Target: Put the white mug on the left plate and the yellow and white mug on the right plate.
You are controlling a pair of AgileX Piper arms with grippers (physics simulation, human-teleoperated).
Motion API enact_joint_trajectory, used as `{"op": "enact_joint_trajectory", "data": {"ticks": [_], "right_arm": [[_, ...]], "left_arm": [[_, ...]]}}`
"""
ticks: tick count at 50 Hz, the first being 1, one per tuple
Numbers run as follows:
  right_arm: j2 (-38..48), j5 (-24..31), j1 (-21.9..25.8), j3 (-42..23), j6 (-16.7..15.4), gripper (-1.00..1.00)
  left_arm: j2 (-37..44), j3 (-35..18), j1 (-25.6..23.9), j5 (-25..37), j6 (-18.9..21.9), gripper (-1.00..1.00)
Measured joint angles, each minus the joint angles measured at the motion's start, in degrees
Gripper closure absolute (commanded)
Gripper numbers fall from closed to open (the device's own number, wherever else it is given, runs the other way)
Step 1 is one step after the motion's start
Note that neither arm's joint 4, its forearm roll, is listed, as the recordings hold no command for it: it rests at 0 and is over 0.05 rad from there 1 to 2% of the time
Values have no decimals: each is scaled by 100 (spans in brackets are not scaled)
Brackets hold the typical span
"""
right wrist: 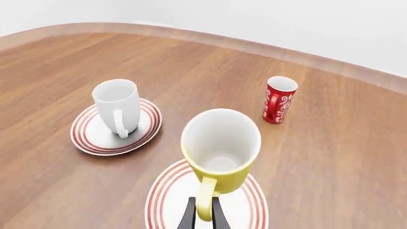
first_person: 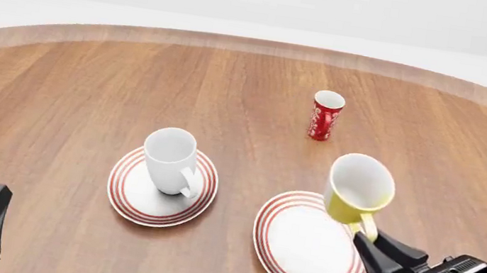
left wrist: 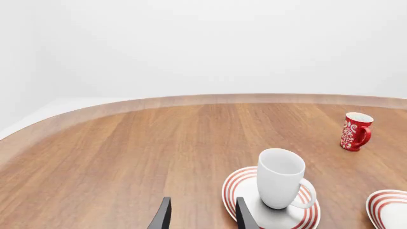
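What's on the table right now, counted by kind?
Mugs: 3, the white mug, the yellow and white mug and a red mug
Plates: 2, the left plate and the right plate
Total: 5

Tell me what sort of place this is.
Probably a simulated tabletop test scene, not a real room: a bare rounded wooden table against a blank white backdrop, holding only three mugs and two red-ringed plates, like the left plate, with the right gripper gripping the yellow and white mug.
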Motion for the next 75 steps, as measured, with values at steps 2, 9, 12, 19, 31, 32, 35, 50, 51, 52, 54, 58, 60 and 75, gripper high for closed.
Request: {"op": "enact_joint_trajectory", "data": {"ticks": [2, 9, 12, 19, 31, 32, 35, 50, 51, 52, 54, 58, 60, 75], "right_arm": [[-39, 28, 5, 32, 8, 100], [-34, 39, 30, 106, 39, 100], [21, 7, 46, 125, 53, 100], [230, -126, 81, 152, 90, 100], [870, -593, 113, 160, 140, 100], [936, -644, 114, 160, 143, 100], [1129, -793, 118, 160, 151, 100], [2075, -1528, 134, 160, 167, 100], [2118, -1561, 133, 160, 167, 100], [2169, -1601, 133, 160, 164, 100], [2277, -1687, 133, 160, 163, 100], [2466, -1837, 135, 160, 162, 100], [2570, -1921, 138, 160, 161, 100], [3437, -2630, 148, 160, 173, 100]], "left_arm": [[0, 0, 0, 0, 0, -100], [0, 0, 0, 0, 0, -100], [0, 0, 0, 0, 0, -100], [0, 0, 0, 0, 0, -100], [0, 0, 0, 0, 0, -100], [0, 0, 0, 0, 0, -100], [0, 0, 0, 0, 0, -100], [0, 0, 0, 0, 0, -100], [0, 0, 0, 0, 0, -100], [0, 0, 0, 0, 0, -100], [0, 0, 0, 0, 0, -100], [0, 0, 0, 0, 0, -100], [0, 0, 0, 0, 0, -100], [0, 0, 0, 0, 0, -100]]}}
